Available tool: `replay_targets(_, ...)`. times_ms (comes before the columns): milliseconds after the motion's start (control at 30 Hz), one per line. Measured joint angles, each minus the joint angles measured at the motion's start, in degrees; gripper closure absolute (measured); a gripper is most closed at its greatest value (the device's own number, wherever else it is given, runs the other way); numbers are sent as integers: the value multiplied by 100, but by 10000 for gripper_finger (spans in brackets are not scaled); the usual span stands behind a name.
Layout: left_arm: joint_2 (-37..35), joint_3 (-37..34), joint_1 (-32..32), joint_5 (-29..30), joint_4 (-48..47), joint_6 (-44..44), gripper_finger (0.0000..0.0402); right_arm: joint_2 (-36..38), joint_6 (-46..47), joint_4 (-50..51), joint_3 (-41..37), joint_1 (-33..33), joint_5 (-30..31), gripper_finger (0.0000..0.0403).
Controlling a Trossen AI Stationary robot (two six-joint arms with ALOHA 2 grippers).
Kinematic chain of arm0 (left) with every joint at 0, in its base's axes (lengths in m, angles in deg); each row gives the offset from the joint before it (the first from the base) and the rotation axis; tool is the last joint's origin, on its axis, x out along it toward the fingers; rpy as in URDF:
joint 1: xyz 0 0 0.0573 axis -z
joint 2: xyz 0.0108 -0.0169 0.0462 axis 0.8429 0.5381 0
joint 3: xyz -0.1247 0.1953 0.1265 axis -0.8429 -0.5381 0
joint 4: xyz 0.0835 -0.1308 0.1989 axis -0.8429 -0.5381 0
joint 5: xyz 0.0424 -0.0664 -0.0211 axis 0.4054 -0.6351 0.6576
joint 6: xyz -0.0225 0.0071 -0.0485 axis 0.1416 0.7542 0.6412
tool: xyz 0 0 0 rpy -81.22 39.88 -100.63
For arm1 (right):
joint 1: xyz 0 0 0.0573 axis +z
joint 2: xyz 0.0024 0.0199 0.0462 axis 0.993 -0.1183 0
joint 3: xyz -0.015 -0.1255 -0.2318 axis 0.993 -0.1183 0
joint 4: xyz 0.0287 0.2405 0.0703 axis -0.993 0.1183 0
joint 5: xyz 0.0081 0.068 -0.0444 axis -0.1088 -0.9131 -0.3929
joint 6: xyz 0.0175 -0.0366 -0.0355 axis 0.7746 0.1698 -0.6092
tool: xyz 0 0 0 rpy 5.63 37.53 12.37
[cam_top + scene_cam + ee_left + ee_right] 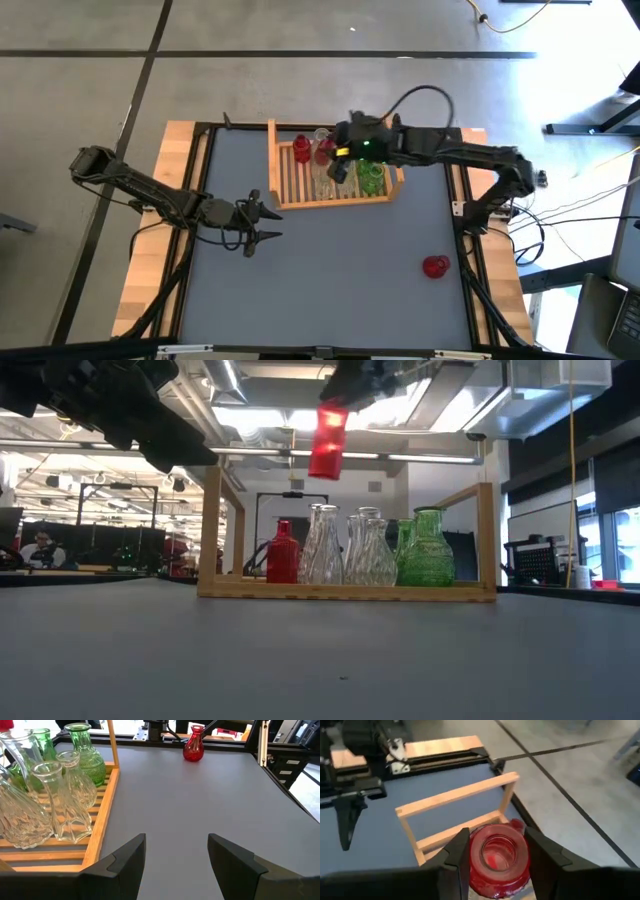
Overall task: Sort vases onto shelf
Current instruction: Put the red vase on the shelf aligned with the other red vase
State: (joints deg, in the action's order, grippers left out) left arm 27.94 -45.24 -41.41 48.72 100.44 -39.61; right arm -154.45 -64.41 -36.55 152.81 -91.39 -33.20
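Note:
The wooden shelf stands at the table's far middle and holds a red vase, clear vases and green vases, all upright on its slatted base. My right gripper hangs above the shelf, shut on another red vase. A third red vase stands alone on the table near the right edge. My left gripper waits open at the left, just in front of the shelf's near left corner, with nothing between its fingers. My right gripper pinches the red vase's upper part, just under its open mouth, between its two fingers. The fingers slant down from the table's right side. The vase hangs below them, nearly upright and lifted clear, high above the vases in the shelf.
The shelf's raised side boards stand taller than the vases inside. Open grey table lies in front of the shelf and toward the lone red vase. A black frame runs along the table's edges.

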Motion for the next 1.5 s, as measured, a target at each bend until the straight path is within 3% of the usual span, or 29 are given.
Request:
replay_targets(267,0,0,2,0,4,6,195,-772,-184,-205,387,63,-227,271)
replay_targets(567,0,0,-1,2,2,46,195,-1321,-184,-705,392,-171,-1001,271)
replay_targets(1500,0,-2,2,2,-22,46,195,-2474,-204,-1233,392,-571,-1164,271)
